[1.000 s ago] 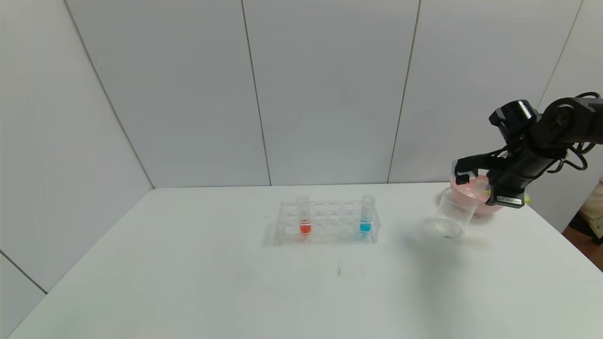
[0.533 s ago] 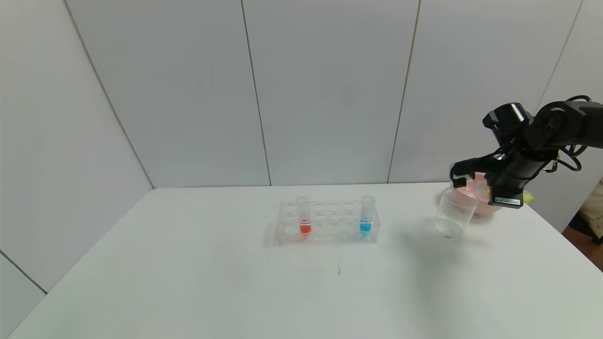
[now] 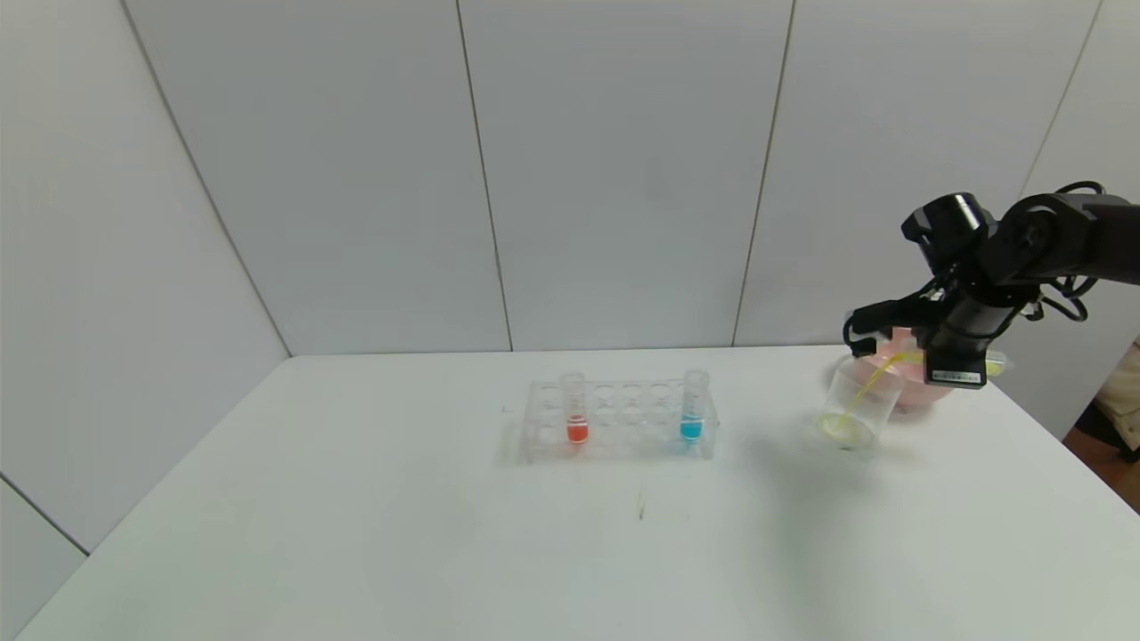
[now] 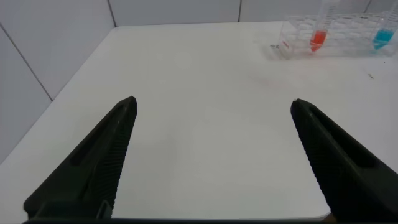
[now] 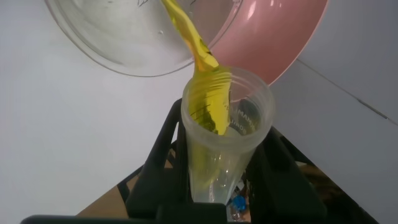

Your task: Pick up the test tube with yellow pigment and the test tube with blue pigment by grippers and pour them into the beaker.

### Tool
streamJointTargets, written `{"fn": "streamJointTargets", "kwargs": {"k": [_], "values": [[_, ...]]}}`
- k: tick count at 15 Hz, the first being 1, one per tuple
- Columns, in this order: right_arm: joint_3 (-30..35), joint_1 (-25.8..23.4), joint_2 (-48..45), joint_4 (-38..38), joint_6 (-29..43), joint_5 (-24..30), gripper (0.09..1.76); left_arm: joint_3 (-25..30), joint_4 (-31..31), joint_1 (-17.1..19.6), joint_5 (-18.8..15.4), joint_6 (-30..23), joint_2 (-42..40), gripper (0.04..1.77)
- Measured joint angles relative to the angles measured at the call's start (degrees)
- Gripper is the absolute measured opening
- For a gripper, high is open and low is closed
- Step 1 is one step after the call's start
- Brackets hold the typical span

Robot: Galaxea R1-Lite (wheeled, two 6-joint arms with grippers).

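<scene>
Right gripper, closed on tilted yellow tube, far right, streams yellow into beaker; blue tube racked, unpoured; left gripper open, empty, parked.

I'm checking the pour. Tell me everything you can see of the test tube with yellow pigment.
The test tube with yellow pigment is a slim clear plastic tube with faint printed marks, clamped in the right gripper and tipped over toward the beaker. Its open mouth sits above the beaker's rim, apart from it. Yellow liquid runs out in a thin stream and pools in the beaker's bottom. A pink bowl stands just behind.
</scene>
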Motion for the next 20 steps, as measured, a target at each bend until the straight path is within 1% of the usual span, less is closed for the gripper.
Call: {"fn": "streamJointTargets", "kwargs": {"k": [4,7,10,13,18,20], "values": [[0.0,0.11,0.0,-0.07,-0.41,-0.68,0.58,0.0,0.0,0.0,0.0,0.0,0.0,1.76],[0.0,0.4,-0.05,-0.27,-1.29,-3.56,0.58,0.0,0.0,0.0,0.0,0.0,0.0,1.76],[0.0,0.88,-0.2,-0.56,-1.89,-4.51,0.58,0.0,0.0,0.0,0.0,0.0,0.0,1.76],[0.0,1.38,-0.41,-0.6,-3.56,-10.13,0.58,0.0,0.0,0.02,0.0,0.0,0.0,1.76],[0.0,2.54,-0.52,-1.5,-4.66,-11.69,0.58,0.0,0.0,0.02,0.0,0.02,0.0,1.76],[0.0,3.17,-0.69,-1.96,-5.85,-15.06,0.58,0.0,0.0,-0.02,0.0,0.0,0.0,1.76]]}}
